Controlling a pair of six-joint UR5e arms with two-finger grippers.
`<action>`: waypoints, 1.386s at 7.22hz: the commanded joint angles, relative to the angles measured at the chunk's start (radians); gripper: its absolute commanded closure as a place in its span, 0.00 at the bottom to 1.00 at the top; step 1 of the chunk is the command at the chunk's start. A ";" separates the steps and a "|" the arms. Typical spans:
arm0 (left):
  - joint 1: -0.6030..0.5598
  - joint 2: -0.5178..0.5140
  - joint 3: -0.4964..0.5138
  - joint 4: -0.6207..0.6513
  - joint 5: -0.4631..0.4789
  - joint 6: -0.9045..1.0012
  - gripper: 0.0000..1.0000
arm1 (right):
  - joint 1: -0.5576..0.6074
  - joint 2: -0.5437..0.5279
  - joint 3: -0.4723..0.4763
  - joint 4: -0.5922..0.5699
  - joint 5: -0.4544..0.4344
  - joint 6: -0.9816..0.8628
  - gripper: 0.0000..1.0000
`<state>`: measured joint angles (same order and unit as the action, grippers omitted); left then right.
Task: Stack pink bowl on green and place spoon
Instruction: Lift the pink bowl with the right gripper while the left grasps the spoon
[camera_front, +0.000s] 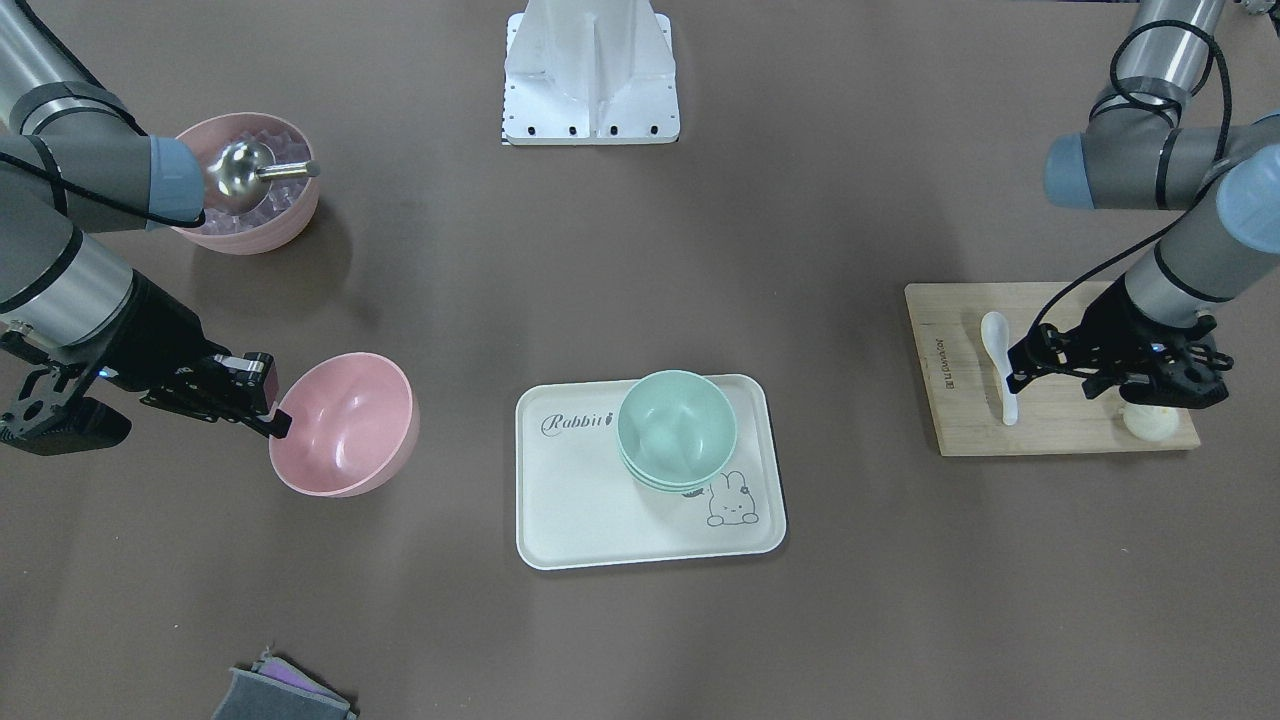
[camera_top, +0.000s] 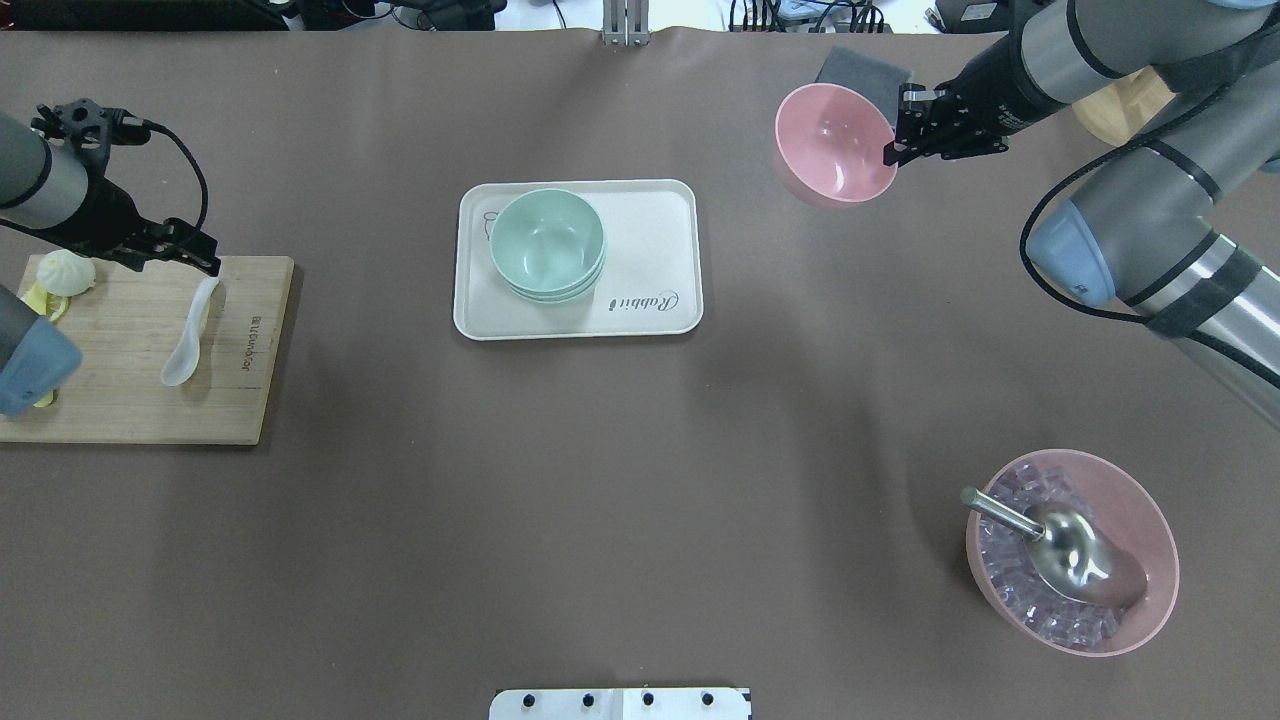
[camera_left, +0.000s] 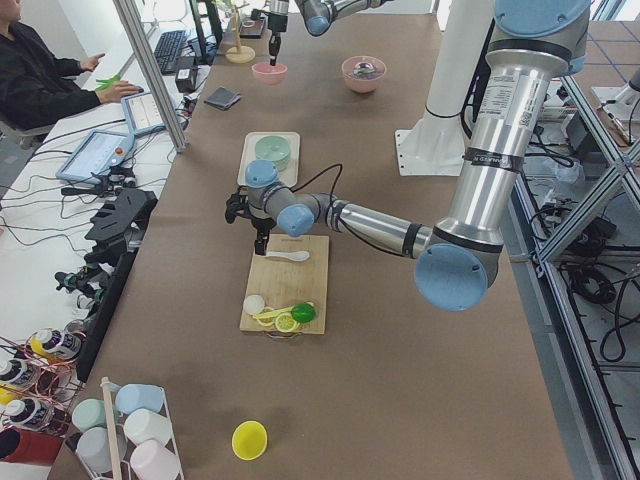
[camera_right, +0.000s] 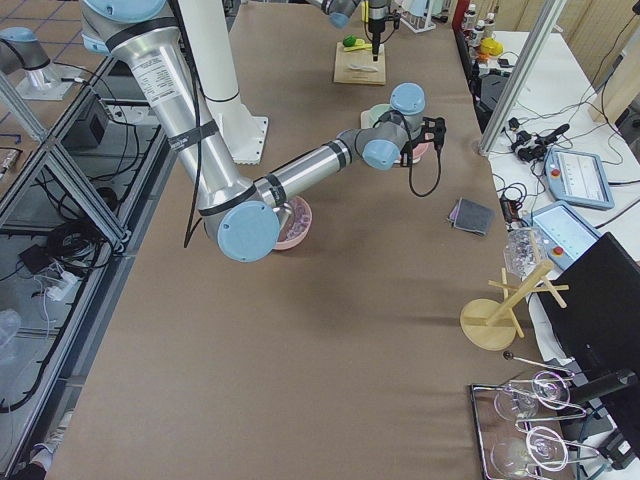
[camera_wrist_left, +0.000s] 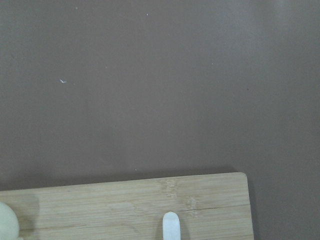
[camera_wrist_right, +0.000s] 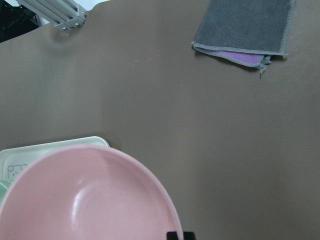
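Right gripper (camera_top: 893, 152): clamped on the rim of the pink bowl (camera_top: 835, 148), one finger inside the wall and one outside, at the edge nearest my arm. The bowl is tilted, mouth up, and sits over bare table on my right, well apart from the tray (camera_top: 655, 250). In the right wrist view the bowl's rim fills the lower frame, with a corner of the tray showing just past it. The green bowls (camera_top: 547, 240) are nested in a stack, upright, on the tray's left half as the overhead view shows it; nothing is inside the top one. Left gripper (camera_top: 203, 263): hovers at the far end of the cutting board (camera_top: 130, 405), by the handle tip of the white spoon (camera_top: 187, 340). Its jaws are wide open; the left wrist view shows only the handle tip and the board edge, no fingers. The spoon lies flat on the board, handle pointing away from me, its scoop end toward me. A pale bun (camera_top: 66, 272) sits on the board's far left corner, near the gripper. Also on the table: a second pink bowl of ice cubes (camera_top: 1145, 570) with a metal scoop (camera_top: 1070, 555) in it, near right; a grey cloth (camera_top: 860, 70) just beyond the held bowl.
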<state>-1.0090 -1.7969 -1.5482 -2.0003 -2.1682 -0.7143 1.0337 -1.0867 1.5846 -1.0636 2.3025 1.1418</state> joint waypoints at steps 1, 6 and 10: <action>0.049 0.005 0.016 -0.002 0.047 -0.001 0.08 | -0.018 0.022 0.014 0.001 -0.005 0.053 1.00; 0.067 0.017 0.040 -0.043 0.048 0.013 0.36 | -0.024 0.027 0.012 0.001 -0.014 0.053 1.00; 0.070 0.050 0.042 -0.087 0.047 0.012 0.46 | -0.032 0.033 0.015 0.001 -0.018 0.058 1.00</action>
<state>-0.9399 -1.7524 -1.5060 -2.0792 -2.1210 -0.7011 1.0038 -1.0544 1.5991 -1.0632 2.2847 1.1985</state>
